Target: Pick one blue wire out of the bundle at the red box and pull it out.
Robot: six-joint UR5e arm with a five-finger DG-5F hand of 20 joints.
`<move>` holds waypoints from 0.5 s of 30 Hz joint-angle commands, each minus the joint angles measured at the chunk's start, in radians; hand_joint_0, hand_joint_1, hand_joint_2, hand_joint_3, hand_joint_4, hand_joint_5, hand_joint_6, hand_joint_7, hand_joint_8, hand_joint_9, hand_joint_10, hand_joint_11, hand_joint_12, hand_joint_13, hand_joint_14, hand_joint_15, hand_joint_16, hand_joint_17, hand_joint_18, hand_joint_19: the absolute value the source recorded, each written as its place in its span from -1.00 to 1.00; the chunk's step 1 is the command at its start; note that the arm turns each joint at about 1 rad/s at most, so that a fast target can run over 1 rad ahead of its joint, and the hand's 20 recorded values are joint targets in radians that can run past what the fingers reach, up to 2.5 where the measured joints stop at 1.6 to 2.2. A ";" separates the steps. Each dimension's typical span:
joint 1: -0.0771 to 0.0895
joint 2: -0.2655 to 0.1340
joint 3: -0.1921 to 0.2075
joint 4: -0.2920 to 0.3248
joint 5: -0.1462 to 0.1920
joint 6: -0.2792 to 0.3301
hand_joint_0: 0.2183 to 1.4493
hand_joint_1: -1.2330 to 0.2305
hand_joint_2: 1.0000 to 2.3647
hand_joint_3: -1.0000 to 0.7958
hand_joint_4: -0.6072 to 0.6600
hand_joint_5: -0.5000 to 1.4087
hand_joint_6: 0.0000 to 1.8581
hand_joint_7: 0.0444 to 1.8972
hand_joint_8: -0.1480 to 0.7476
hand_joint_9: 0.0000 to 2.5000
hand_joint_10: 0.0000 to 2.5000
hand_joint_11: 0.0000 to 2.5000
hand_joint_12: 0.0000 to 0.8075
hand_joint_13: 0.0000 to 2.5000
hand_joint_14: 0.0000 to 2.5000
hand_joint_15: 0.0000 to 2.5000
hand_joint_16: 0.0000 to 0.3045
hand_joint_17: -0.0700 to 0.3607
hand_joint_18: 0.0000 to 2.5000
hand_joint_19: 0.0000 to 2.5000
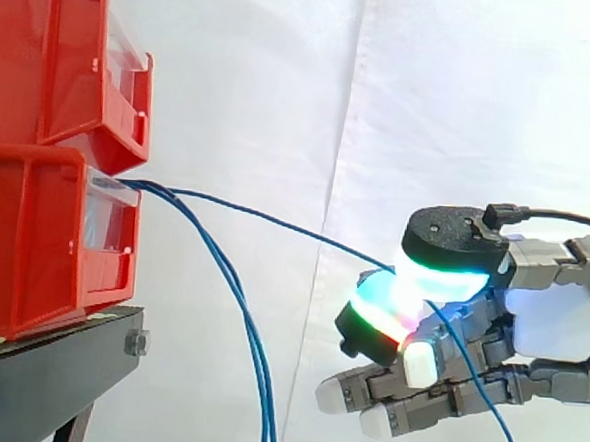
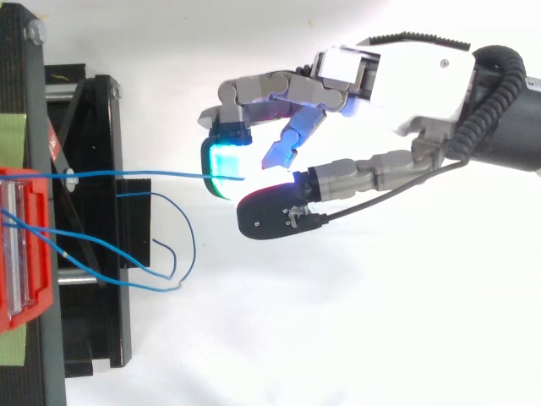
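One blue wire (image 1: 275, 221) stretches nearly straight from the red box (image 1: 44, 236) to the robot hand (image 2: 397, 76), which pinches it between the thumb and a glowing fingertip (image 2: 221, 161), apparently to draw it free. The box sits on its black stand (image 1: 45, 376), well beyond the fingertips. The other wires (image 1: 244, 318) sag slack below the held strand.

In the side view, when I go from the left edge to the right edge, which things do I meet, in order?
First the stacked red bins → hanging blue wires → hand. The pinched blue wire runs from the bins to the hand, so it has no single place.
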 commanded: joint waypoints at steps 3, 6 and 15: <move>0.000 0.000 0.000 0.000 0.000 0.000 -0.34 -0.35 -0.97 0.00 0.08 -0.46 -0.33 0.69 -0.20 -0.50 -1.00 -1.00 -0.18 -0.68 -1.00 -0.93 -0.66 -0.13 -0.72 -0.85; 0.000 0.001 0.000 0.000 0.000 0.000 -0.34 -0.35 -0.98 0.00 0.08 -0.46 -0.32 0.69 -0.20 -0.50 -1.00 -1.00 -0.18 -0.68 -1.00 -0.93 -0.66 -0.13 -0.71 -0.85; 0.000 0.000 0.000 0.000 0.000 0.000 -0.34 -0.34 -0.98 -0.01 0.08 -0.46 -0.32 0.68 -0.20 -0.49 -1.00 -1.00 -0.18 -0.67 -1.00 -0.93 -0.66 -0.13 -0.70 -0.84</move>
